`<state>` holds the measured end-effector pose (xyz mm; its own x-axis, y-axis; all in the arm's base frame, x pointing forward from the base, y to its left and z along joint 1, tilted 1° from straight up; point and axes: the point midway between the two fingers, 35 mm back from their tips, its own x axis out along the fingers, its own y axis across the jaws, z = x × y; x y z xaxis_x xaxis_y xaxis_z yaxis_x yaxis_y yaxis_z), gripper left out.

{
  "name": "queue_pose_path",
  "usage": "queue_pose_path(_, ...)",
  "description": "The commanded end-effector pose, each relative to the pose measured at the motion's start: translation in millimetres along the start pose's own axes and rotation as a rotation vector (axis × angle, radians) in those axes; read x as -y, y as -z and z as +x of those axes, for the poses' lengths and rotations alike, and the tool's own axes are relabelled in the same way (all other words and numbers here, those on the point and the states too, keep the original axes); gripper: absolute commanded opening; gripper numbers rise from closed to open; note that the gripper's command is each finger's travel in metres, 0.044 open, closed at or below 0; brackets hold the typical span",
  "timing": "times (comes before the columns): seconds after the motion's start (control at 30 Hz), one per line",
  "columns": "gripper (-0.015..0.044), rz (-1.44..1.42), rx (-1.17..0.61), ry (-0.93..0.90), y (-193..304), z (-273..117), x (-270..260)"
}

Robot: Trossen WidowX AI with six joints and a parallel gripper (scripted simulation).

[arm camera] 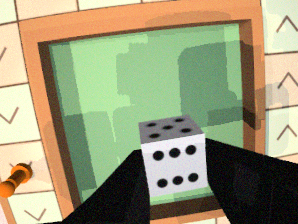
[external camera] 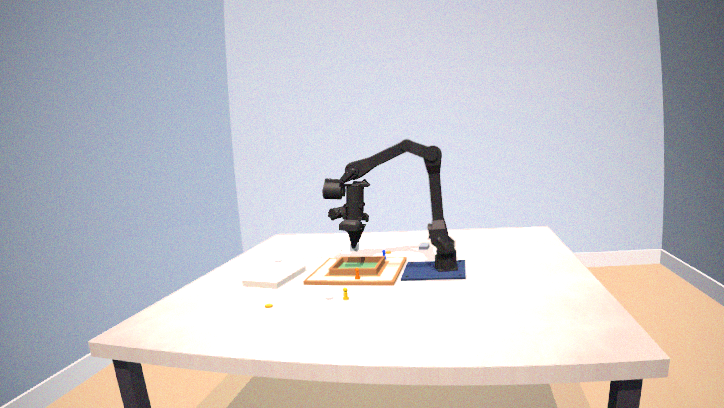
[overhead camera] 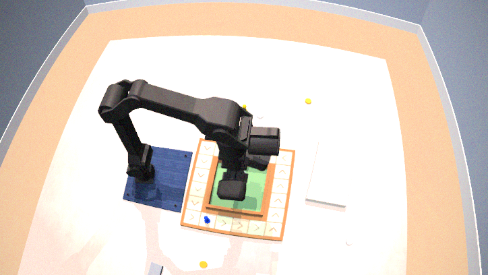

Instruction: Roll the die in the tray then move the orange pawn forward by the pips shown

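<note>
My gripper (arm camera: 171,153) (external camera: 354,246) is shut on the white die (arm camera: 170,146) and holds it above the green-floored tray (overhead camera: 235,210) (external camera: 349,271) (arm camera: 100,26). In the wrist view the die shows five pips on its darker upper face and six on the face toward the camera. The orange pawn (external camera: 357,274) (arm camera: 17,179) stands on an arrow square of the board (overhead camera: 256,228) (external camera: 349,282), beside the tray; the arm hides it in the top view. The blue pawn (overhead camera: 207,220) (external camera: 384,253) stands on the opposite row, one square from the corner.
A yellow pawn (overhead camera: 244,107) (external camera: 345,294) stands off the board. A white slab (overhead camera: 329,177) (external camera: 273,276) lies beyond the board from the blue base plate (overhead camera: 170,180) (external camera: 417,272). Yellow discs (overhead camera: 308,101) (overhead camera: 203,264), pale discs (overhead camera: 348,242) and a grey block (overhead camera: 156,269) (external camera: 424,246) lie around.
</note>
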<state>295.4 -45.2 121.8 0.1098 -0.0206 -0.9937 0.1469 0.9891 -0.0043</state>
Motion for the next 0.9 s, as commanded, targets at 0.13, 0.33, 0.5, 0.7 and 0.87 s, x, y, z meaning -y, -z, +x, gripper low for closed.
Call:
queue_pose_path(0.13, 0.0, 0.006, 0.239, 0.002, -2, 3, 0)
queue_pose_path(0.33, 0.0, 0.005, 0.444, 0.004, -5, 5, 0)
queue_pose_path(0.5, 0.0, 0.004, 0.615, 0.005, -6, 6, 0)
queue_pose_path(0.7, 0.0, 0.004, 0.768, 0.006, -7, 6, 0)
queue_pose_path(0.87, 0.0, 0.004, 0.766, 0.006, 8, -10, -1)
